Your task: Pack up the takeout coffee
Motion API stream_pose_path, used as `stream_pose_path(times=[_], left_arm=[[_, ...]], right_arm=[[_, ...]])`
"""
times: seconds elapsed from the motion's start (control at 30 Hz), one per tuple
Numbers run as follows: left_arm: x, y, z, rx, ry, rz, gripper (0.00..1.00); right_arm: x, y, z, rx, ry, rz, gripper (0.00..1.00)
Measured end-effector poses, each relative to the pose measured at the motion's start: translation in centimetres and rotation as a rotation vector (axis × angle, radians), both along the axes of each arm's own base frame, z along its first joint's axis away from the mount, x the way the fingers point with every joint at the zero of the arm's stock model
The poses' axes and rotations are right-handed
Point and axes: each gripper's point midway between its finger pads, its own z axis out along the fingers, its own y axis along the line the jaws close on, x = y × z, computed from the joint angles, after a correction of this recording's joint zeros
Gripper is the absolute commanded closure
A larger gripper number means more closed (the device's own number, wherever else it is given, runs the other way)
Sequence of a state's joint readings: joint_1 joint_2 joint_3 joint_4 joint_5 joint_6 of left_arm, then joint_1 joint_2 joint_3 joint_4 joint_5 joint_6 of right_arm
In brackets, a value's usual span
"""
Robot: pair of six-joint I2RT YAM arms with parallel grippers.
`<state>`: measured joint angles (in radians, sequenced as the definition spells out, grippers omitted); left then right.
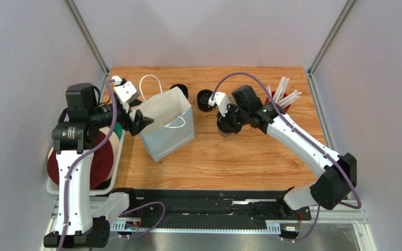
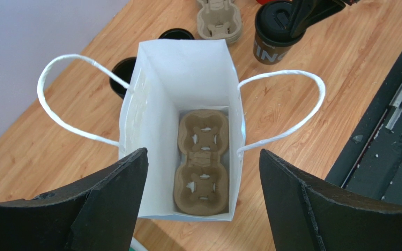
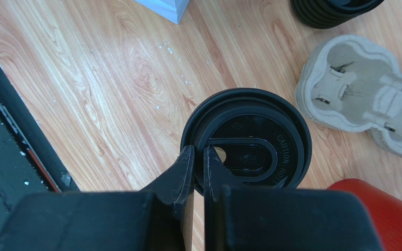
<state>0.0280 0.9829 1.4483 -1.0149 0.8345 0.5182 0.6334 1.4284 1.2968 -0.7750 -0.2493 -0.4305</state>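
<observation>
The takeout coffee (image 1: 223, 132), a small black cup with a round black lid (image 3: 247, 138), is held above the table by my right gripper, right of the white paper bag (image 1: 166, 128). My right gripper (image 1: 225, 121) is over it, and in the right wrist view the gripper (image 3: 198, 154) is shut on the lid's near rim. The cup also shows in the left wrist view (image 2: 271, 34). My left gripper (image 1: 141, 123) is at the bag's left side, open and empty (image 2: 203, 152). The bag (image 2: 158, 104) stands open with a brown pulp cup carrier (image 2: 203, 172) lying on its bottom.
A stack of pulp carriers (image 3: 365, 99) and a stack of black lids (image 1: 204, 99) lie behind the coffee. Another black cup (image 1: 179, 90) stands behind the bag. A red cup with straws (image 1: 281, 99) is at the far right. Plates in a tray (image 1: 82, 157) are at the left edge.
</observation>
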Motion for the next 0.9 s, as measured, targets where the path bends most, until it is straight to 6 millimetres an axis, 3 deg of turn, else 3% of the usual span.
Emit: stream_pose_path(times=[0.17,0.33,0.5,0.63,0.83,0.9], left_arm=[[-1.0,-1.4,0.8,0.007,-0.016,-0.092,0.13],[-2.6,-4.0,-0.6,0.026,0.04,-0.241,0.15],[-4.5,-6.9,-2.3,0.09,0.101,-0.386,0.18],[-4.6,-7.8,-3.3,0.14,0.119,-0.411,0.24],[-3.6,-8.5,-4.2,0.21,0.12,-0.402,0.4],[-3.2,-9.1,-4.6,0.242,0.117,-0.41,0.49]], right_arm=[[-0.5,-0.4,3.4,0.034,-0.04,-0.001,1.0],[-1.1,-1.0,8.7,0.111,-0.137,-0.01,1.0],[-1.8,-1.5,12.2,0.168,-0.205,-0.013,1.0],[-2.0,-1.5,12.7,0.177,-0.213,-0.011,1.0],[-2.1,-1.6,12.7,0.178,-0.213,-0.01,1.0],[-2.2,-1.7,12.8,0.179,-0.214,-0.01,1.0]])
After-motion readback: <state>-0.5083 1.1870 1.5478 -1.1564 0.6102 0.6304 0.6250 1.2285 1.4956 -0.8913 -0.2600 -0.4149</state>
